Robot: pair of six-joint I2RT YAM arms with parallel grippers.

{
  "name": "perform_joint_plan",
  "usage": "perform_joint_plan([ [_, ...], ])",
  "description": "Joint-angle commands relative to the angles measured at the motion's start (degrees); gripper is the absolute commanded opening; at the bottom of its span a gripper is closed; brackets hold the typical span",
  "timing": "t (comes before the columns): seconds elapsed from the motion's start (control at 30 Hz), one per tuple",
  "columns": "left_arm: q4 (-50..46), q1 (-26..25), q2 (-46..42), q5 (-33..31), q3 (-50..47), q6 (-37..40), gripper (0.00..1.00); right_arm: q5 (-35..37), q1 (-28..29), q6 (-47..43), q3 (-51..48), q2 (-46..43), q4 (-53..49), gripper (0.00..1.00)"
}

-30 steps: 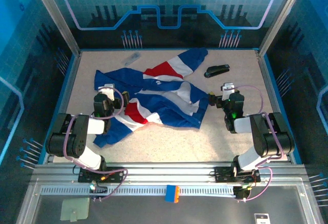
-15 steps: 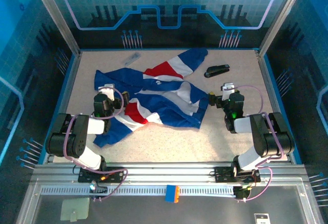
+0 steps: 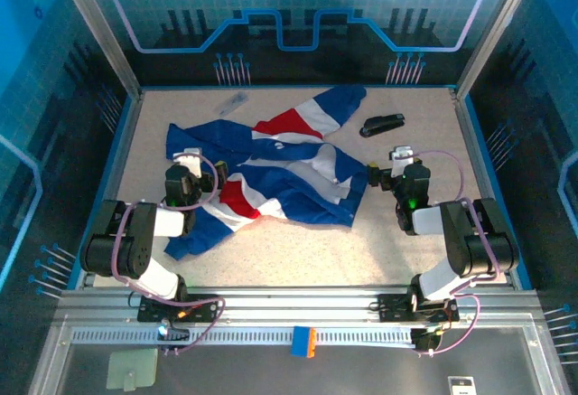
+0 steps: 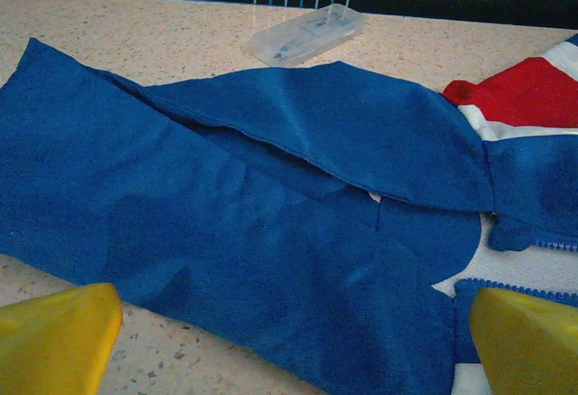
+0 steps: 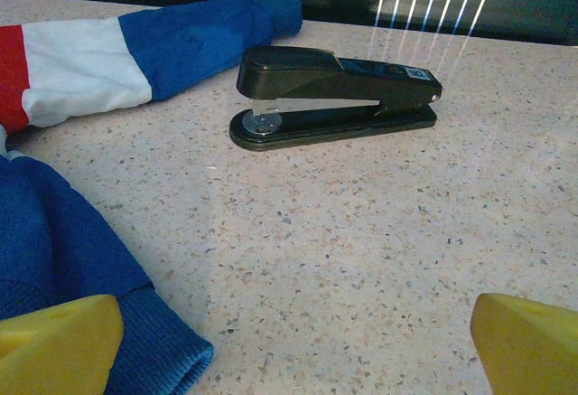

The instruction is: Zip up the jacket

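The jacket (image 3: pixel 271 173) lies on the counter (image 3: pixel 298 241) beneath and ahead of the left claw (image 3: pixel 187 157), reaching across to just left of the right claw (image 3: pixel 400 155), with a stapler (image 3: pixel 382 125) ahead of the right claw beside a sleeve (image 5: pixel 135 47), and a case (image 3: pixel 230 103) beyond the jacket, ahead of the left claw.

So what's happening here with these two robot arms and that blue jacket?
The two arms are meant to zip up the jacket, which lies crumpled on the table. Nothing is gripped yet: the left gripper is open, low over the jacket's blue fabric, and the right gripper is open beside its ribbed edge, facing a black stapler.
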Motion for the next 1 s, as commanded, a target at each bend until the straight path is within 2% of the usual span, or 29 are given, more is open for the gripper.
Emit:
perform_joint_plan([
  [0.0,-0.09,0.25,-0.04,0.97,1.25,1.08,0.99,0.04,0.57,-0.65,0.69,-0.52,0.44,1.00],
  [0.7,-0.43,0.25,-0.05,0.96,1.48,1.02,0.99,-0.69,0.32,-0.50,0.68,-0.53,0.28,1.00],
  [0.8,2.08,0.19,-0.30,0.43,0.05,1.07,0.99,-3.87,0.44,-2.03,1.06,-1.15,-0.90,1.00],
  [0.9,2.81,-0.01,-5.75,0.07,-2.67,1.09,0.99,-4.99,0.85,-2.90,1.82,-4.46,-5.03,1.00],
  [0.97,-5.02,-0.10,-12.52,-0.91,-2.27,-0.36,0.99,-4.27,1.49,-3.05,4.26,-7.92,-12.74,1.00],
])
